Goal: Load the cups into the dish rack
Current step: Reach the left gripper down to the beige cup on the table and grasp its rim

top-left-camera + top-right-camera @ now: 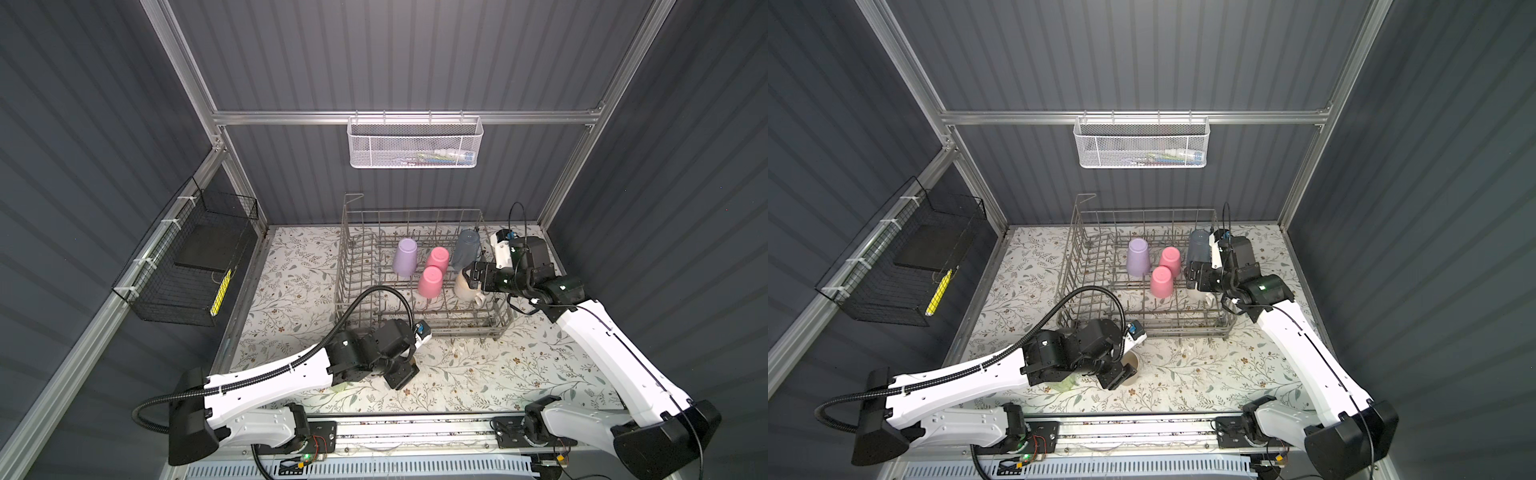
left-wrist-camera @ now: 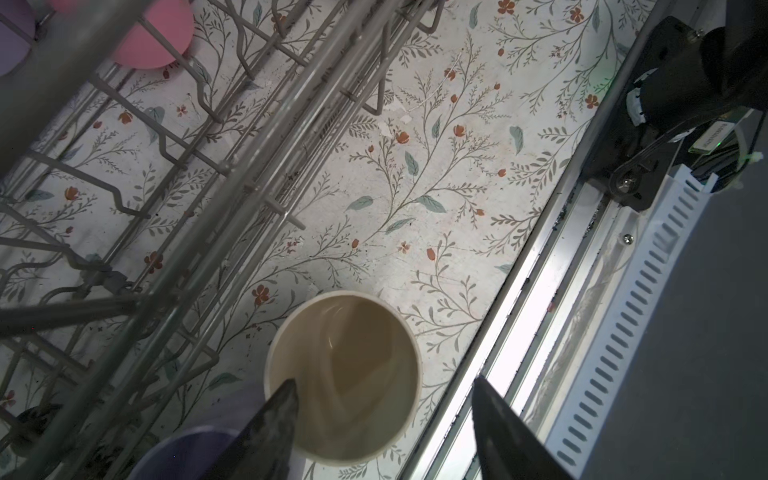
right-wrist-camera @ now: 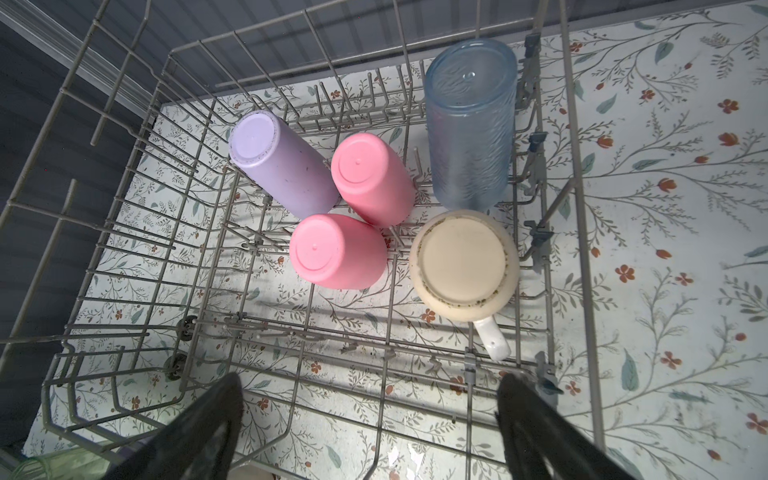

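Observation:
The grey wire dish rack (image 1: pixel 457 330) stands at the back of the floral mat. Upside down in it are a lilac cup (image 3: pixel 282 166), two pink cups (image 3: pixel 372 178) (image 3: pixel 336 251), a clear blue cup (image 3: pixel 469 124) and a cream cup (image 3: pixel 463 266) with a small handle. My right gripper (image 3: pixel 370 378) hangs open over the rack's right side, just above the cream cup (image 1: pixel 465 286), holding nothing. In front of the rack my left gripper (image 2: pixel 384 380) is open around an upright cream cup (image 2: pixel 345 374). One finger is at its rim, the other apart from it. A second lilac cup (image 2: pixel 187 453) stands beside it. A green cup (image 1: pixel 1063 384) peeks out under the left arm.
A white mesh basket (image 1: pixel 415 145) hangs on the back wall. A black wire basket (image 1: pixel 191 266) with a yellow item is fixed to the left wall. The metal rail (image 2: pixel 519 291) with the arm bases runs along the mat's front edge, close to the left gripper.

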`<state>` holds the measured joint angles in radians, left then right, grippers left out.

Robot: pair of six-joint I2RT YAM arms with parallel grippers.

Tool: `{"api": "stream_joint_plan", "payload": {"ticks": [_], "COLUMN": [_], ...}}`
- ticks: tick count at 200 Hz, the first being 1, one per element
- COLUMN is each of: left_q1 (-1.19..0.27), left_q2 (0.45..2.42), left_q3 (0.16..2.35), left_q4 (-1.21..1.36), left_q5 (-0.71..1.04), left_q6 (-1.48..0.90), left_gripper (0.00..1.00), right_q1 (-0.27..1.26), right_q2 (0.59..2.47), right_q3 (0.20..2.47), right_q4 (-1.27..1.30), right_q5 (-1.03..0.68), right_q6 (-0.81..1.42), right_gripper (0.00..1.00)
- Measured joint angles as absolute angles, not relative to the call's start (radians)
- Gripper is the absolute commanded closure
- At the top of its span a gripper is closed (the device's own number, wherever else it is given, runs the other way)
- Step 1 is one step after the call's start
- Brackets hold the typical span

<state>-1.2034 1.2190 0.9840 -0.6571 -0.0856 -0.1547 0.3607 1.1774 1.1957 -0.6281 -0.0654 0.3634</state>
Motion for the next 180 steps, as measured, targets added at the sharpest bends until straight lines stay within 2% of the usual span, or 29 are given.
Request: {"api": "stream_joint_plan", "payload": {"ticks": [85,114,152,180], "left_q1": [-1.215,-1.217,-1.224,-1.225], "left_q2": [1.326,1.351,1.401,1.409], "left_q3": [0.938,0.937,0.937,0.937], "left_q4": [-0.624,-0.607,-0.597,-0.597], "left_q5": [-0.087,-0.086,-0.077,-0.065], "left_q6": [-0.189,-0.196,-0.194,-0.194], "left_gripper": [0.4,0.45,0.57,0.72], "right_q1": [0.36,0.356,0.348,0.342], "right_q2": [1.187,1.187,1.187,1.187], "right_q3": [1.181,1.174,1.17,1.15], "right_q4": [-0.622,-0.617,-0.611,-0.601], "right_q5": [-0.088,-0.094,-0.099,-0.103], "right_q6": [0.367,0.367,0.367,0.367], "right_gripper": [0.05,0.05,0.05,0.05]}}
